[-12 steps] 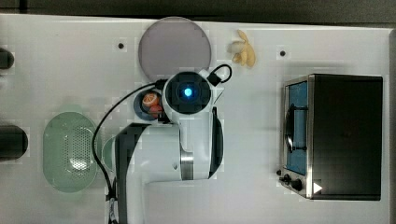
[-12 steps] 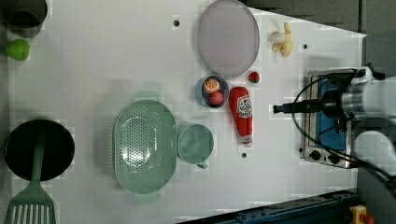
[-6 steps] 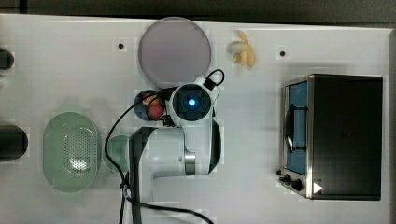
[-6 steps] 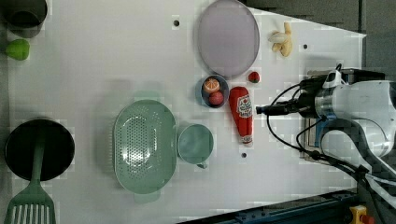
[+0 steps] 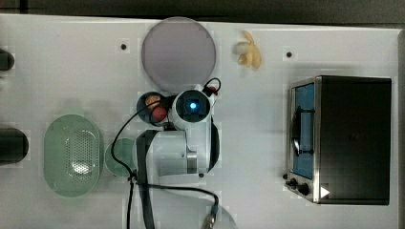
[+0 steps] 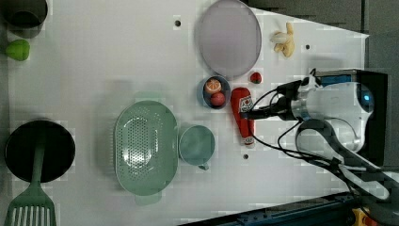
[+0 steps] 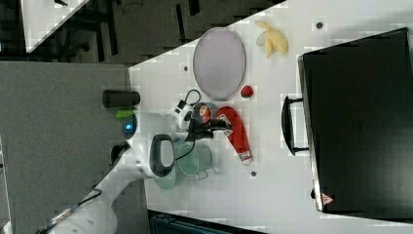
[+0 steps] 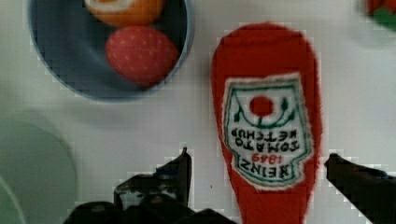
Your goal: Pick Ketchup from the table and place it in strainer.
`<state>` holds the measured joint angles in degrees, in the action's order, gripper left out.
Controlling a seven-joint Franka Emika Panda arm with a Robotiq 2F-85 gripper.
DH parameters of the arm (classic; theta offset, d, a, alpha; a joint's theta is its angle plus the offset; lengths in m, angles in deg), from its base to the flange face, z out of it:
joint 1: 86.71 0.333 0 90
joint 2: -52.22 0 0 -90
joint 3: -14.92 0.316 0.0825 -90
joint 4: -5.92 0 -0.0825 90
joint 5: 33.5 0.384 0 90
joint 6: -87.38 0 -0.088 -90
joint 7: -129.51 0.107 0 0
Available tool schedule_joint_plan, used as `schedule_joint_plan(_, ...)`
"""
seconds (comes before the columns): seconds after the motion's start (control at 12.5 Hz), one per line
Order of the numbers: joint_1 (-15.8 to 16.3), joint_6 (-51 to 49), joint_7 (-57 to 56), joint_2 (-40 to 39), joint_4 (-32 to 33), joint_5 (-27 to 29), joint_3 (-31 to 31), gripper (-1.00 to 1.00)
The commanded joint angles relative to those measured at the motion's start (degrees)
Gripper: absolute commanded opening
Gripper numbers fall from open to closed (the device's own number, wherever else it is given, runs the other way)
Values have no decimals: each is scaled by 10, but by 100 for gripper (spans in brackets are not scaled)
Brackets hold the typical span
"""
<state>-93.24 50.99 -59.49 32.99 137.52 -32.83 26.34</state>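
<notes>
Change: arm has come in from the left view's right — claw (image 6: 250,113) now over the ketchup bottle (image 6: 243,114); bottle itself has not shifted.
Claw: jaws spread wide, one finger (image 8: 180,170) each side of the bottle, gripping nothing.
Bottle: lying flat on the table (image 6: 94,70), mid-surface, just beside the blue bowl (image 6: 207,96).
Strainer: (image 6: 146,147) empty, touching the green cup (image 6: 196,145).
Hidden: in the top view the arm covers the bottle; bottle's cap cut off in the wrist view.

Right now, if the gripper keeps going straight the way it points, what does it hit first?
Most likely the ketchup bottle: the open gripper has a finger either side of it. Height above it is unclear.
</notes>
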Motion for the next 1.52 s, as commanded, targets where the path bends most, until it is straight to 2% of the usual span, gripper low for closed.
schedule_joint_plan(0.08,0,43,-24,-25,1,-2,-7,100)
schedule_joint_plan(0.24,-1,74,-24,-48,2,-2,-8,100)
schedule_joint_plan(0.32,0,75,-24,-55,1,-2,-7,93)
schedule_joint_plan(0.56,0,74,-22,-51,-1,-2,-7,21)
schedule_joint_plan(0.8,0,70,-19,-20,-4,-2,-6,21)
schedule_joint_plan(0.96,0,33,-15,29,-13,-2,-6,21)
schedule_joint_plan(1.28,3,-157,-13,158,-60,-1,15,21)
schedule_joint_plan(1.52,10,-249,6,207,-106,0,52,21)
